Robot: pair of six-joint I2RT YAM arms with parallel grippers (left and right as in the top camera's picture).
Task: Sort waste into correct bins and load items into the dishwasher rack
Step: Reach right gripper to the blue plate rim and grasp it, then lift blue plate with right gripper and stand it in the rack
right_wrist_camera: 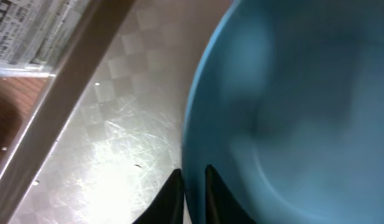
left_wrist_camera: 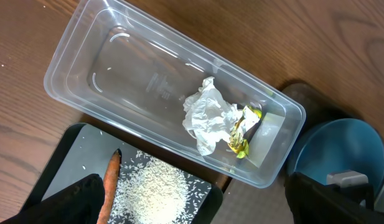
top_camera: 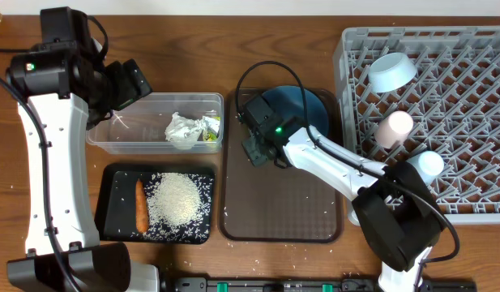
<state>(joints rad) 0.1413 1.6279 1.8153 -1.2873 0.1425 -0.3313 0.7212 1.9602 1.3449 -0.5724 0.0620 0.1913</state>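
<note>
The large blue plate (top_camera: 302, 105) lies at the far end of the brown serving tray (top_camera: 282, 211). My right gripper (top_camera: 259, 138) is shut on the plate's rim (right_wrist_camera: 193, 186). The crumpled white-and-green wrapper (top_camera: 189, 128) lies in the clear tub (top_camera: 124, 134). The carrot (top_camera: 141, 207) and rice (top_camera: 178, 199) lie in the black tray (top_camera: 112, 203). The bowl (top_camera: 391, 71), pink cup (top_camera: 395, 127) and light-blue cup (top_camera: 429, 165) sit in the grey rack (top_camera: 468, 97). My left gripper (left_wrist_camera: 192, 214) is open and empty, above the tub's left end.
Loose rice grains are scattered on the wood near the tray's front edge (top_camera: 314, 255). The rack fills the right side of the table. The clear tub and black tray stand one behind the other left of the serving tray.
</note>
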